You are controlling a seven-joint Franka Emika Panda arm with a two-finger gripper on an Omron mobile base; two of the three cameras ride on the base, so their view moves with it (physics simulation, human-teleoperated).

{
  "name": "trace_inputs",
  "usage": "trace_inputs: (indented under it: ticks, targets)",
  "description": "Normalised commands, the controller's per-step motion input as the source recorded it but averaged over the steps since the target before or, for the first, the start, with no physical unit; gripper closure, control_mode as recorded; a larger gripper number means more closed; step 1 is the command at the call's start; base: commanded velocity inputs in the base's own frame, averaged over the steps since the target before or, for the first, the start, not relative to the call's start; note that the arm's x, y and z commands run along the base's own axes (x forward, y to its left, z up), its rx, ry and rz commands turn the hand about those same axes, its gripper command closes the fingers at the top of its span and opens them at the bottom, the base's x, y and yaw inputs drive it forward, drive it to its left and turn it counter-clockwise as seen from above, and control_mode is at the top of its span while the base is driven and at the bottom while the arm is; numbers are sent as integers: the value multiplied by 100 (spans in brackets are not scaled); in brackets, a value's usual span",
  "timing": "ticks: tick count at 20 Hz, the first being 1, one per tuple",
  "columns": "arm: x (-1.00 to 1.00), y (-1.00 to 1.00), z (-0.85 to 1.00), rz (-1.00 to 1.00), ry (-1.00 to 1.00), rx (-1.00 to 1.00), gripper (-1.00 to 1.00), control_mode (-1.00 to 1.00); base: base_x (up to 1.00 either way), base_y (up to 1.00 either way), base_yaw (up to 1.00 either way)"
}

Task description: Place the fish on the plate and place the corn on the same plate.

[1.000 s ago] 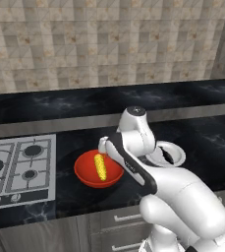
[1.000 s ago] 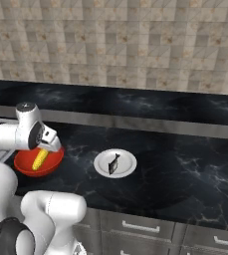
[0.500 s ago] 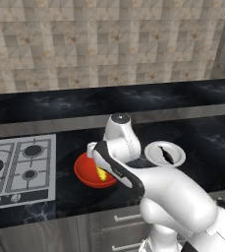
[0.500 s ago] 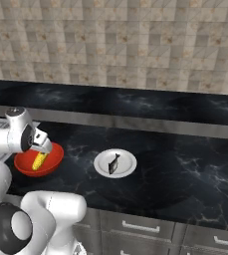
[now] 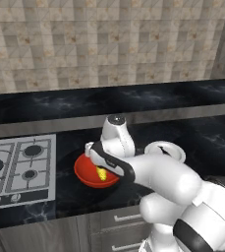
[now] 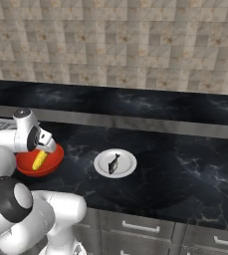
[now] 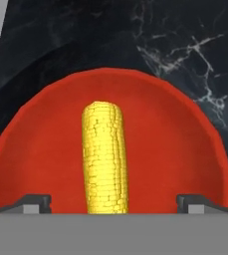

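Red bowl (image 7: 185, 149): near the counter's front edge, just right of the gas hob (image 5: 15, 167); its rim curves wide around the hand, with bare red floor on both sides of the cob.
Corn (image 7: 105, 157): yellow cob lying flat in the middle of the red bowl, lengthwise between the two fingertips (image 7: 33, 203).
Gripper (image 7: 113, 204): jaws spread wide, one tip on each side of the corn, clear space between each tip and the cob; holding nothing.
Open room: dark marble counter (image 6: 185, 169) bare between bowl and plate, and to the right of the plate.
Plate (image 6: 128, 162): small, white and round, well right of the bowl on the counter.
Fish (image 6: 114, 163): dark, lying on the plate, roughly centred.
Back edge: a raised ledge runs behind the counter, a tiled wall (image 6: 115, 45) above it.
Change from a second ago: the hand has swung from beside the bowl towards the hob and down over it, now covering the back right part of the bowl in the left base view; bowl, corn, plate and fish lie as before.
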Motion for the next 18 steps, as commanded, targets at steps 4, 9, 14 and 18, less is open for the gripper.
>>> trace_inputs:
  ticks: [4, 9, 14, 18]
  targets:
    - [3, 27, -23, 0, 0, -1, -100, -100, 0, 0, 0]
    - [3, 10, -19, 0, 0, 0, -100, -100, 0, 0, 0]
    - [0, 0, -15, 0, 0, 0, -100, -100, 0, 0, 0]
    - [0, 0, -14, 0, 0, 0, -100, -100, 0, 0, 0]
